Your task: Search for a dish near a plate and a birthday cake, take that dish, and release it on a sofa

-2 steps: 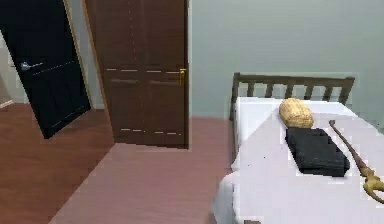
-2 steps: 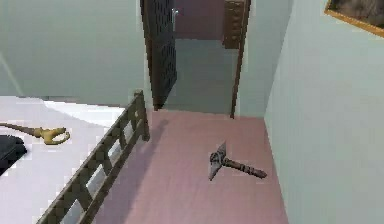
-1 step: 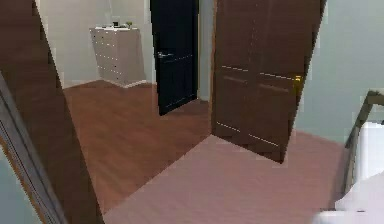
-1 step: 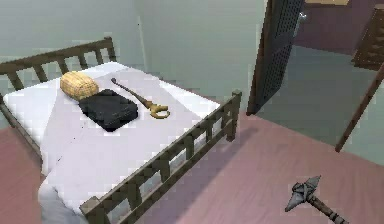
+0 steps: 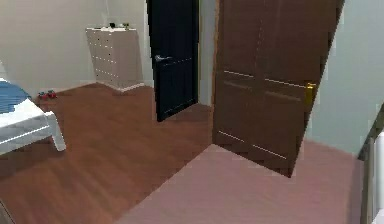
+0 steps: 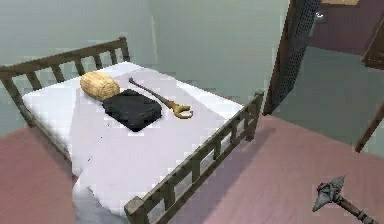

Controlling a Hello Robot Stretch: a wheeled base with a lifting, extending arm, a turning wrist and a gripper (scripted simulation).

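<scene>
A wooden-framed bed (image 6: pixel 150 140) with a white sheet stands in the arm side view's left and middle. On it lie a round tan lump (image 6: pixel 99 83), a flat black thing (image 6: pixel 130 107), and a long thin tan stick with a curved end (image 6: pixel 160 99).
A brown wooden door (image 5: pixel 270 75) stands ajar at the forward view's middle right, beside a dark door (image 5: pixel 175 55). A white dresser (image 5: pixel 115 55) is at the back left, and a white bed end (image 5: pixel 25 125) at the left. A small dark grey spiked thing (image 6: pixel 335 195) lies on the floor.
</scene>
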